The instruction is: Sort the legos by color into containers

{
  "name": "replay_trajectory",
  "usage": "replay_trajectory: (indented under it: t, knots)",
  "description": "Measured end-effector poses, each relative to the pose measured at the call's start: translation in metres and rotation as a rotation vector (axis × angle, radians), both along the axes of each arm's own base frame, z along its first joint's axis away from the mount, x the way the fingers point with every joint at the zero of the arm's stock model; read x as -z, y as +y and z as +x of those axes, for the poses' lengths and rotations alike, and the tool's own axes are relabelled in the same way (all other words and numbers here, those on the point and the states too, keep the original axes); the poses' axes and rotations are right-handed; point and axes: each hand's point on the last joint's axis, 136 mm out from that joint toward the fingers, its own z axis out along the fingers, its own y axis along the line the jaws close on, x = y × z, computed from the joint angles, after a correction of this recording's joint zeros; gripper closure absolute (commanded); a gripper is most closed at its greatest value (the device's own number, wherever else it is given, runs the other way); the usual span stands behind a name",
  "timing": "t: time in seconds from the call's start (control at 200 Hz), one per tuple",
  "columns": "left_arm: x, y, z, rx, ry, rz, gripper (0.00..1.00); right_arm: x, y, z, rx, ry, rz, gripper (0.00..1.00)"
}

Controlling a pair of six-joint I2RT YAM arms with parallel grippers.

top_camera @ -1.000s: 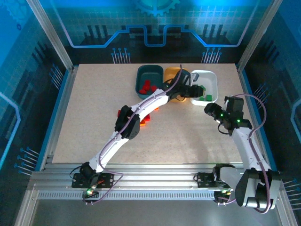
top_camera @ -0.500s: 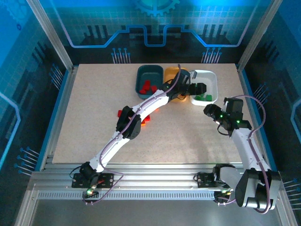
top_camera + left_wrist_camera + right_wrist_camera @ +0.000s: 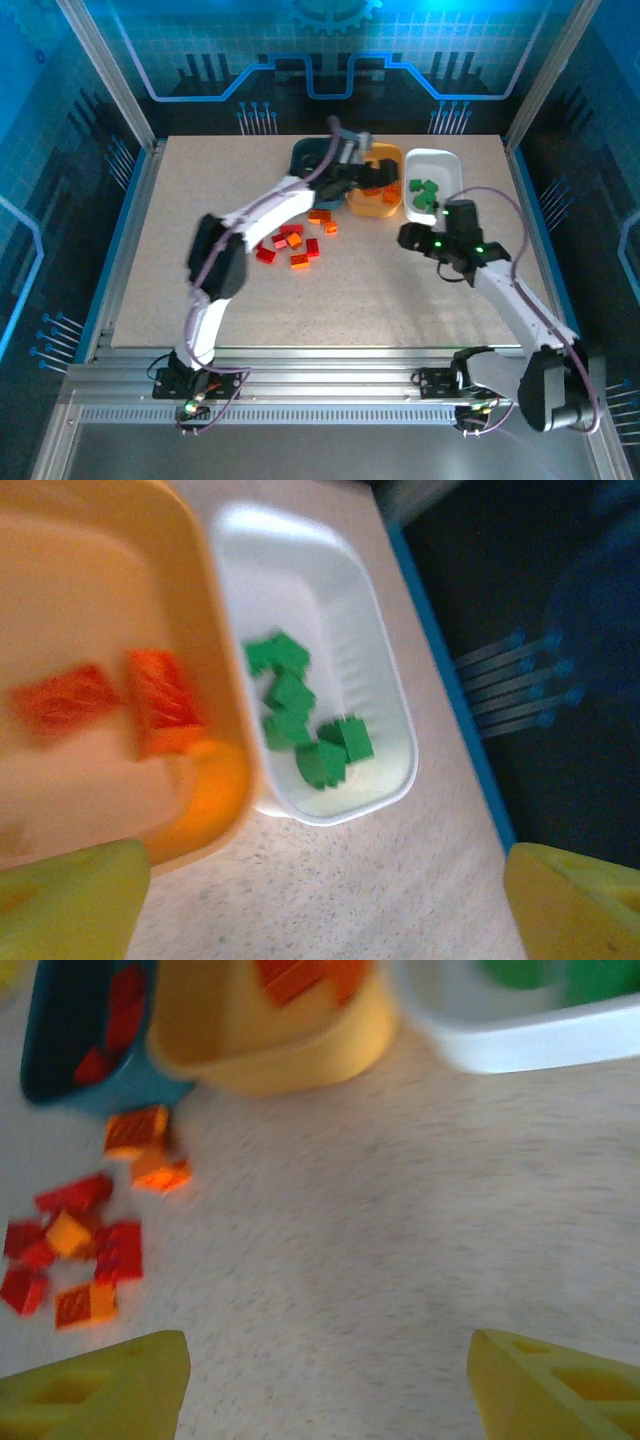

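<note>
Watching from above, I worry most about the loose bricks (image 3: 295, 245) on the table (image 3: 200, 220): red and orange pieces lie touching in 1 heap near the teal tray (image 3: 45, 1030), so wide jaws coming down could catch 2 colours at once. The 2 arms are also close together by the trays, and a careless sweep could clip a rim. The left arm (image 3: 265, 205) stretches far forward, elbow high, wrist over the trays; the left gripper (image 3: 325, 905) is spread wide and empty. The right arm (image 3: 510, 300) reaches forward and leftward, the right gripper (image 3: 330, 1385) low, jaws apart, holding nothing. Green bricks (image 3: 305, 725) sit in the white tray (image 3: 340, 590), orange bricks (image 3: 160, 700) in the orange tray (image 3: 225, 690), red bricks (image 3: 115, 1015) in the teal tray
</note>
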Motion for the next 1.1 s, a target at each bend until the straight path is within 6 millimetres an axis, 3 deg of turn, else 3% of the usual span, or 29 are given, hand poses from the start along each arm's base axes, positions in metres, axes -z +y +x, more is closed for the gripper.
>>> replay_trajectory:
  t: [0.07, 0.15, 0.23, 0.315, 0.365, 0.42, 0.475, 0.535, 0.64, 0.8, 1.101]
  knots:
    - [-0.021, 0.074, -0.004, -0.143, 0.01, -0.037, 0.01, 0.004, 0.036, 0.003, -0.102, 0.019, -0.031, 0.23]
    - [-0.017, 0.161, -0.009, -0.327, 0.051, -0.053, 0.01, 0.008, 0.076, 0.008, -0.192, 0.034, -0.071, 0.23]
    - [0.022, 0.237, -0.03, -0.503, 0.151, -0.034, 0.01, 0.015, 0.11, 0.012, -0.261, 0.048, -0.104, 0.23]
    - [0.086, 0.275, -0.071, -0.596, 0.307, 0.013, 0.01, 0.024, 0.143, 0.017, -0.315, 0.064, -0.135, 0.23]
    - [0.121, 0.286, -0.103, -0.625, 0.412, 0.049, 0.01, 0.031, 0.159, 0.02, -0.341, 0.075, -0.154, 0.23]
    - [0.146, 0.296, -0.133, -0.644, 0.495, 0.082, 0.01, 0.04, 0.177, 0.024, -0.365, 0.09, -0.174, 0.23]
    - [0.157, 0.305, -0.155, -0.664, 0.539, 0.095, 0.01, 0.051, 0.193, 0.027, -0.39, 0.107, -0.189, 0.24]
    - [0.157, 0.315, -0.166, -0.692, 0.54, 0.088, 0.01, 0.064, 0.205, 0.029, -0.406, 0.128, -0.209, 0.25]
    - [0.141, 0.327, -0.169, -0.727, 0.49, 0.056, 0.01, 0.087, 0.22, 0.031, -0.419, 0.172, -0.243, 0.28]
    - [0.129, 0.328, -0.167, -0.724, 0.453, 0.022, 0.01, 0.112, 0.222, 0.038, -0.396, 0.221, -0.289, 0.31]
    - [0.134, 0.319, -0.173, -0.682, 0.479, -0.003, 0.01, 0.116, 0.232, 0.057, -0.356, 0.226, -0.306, 0.42]
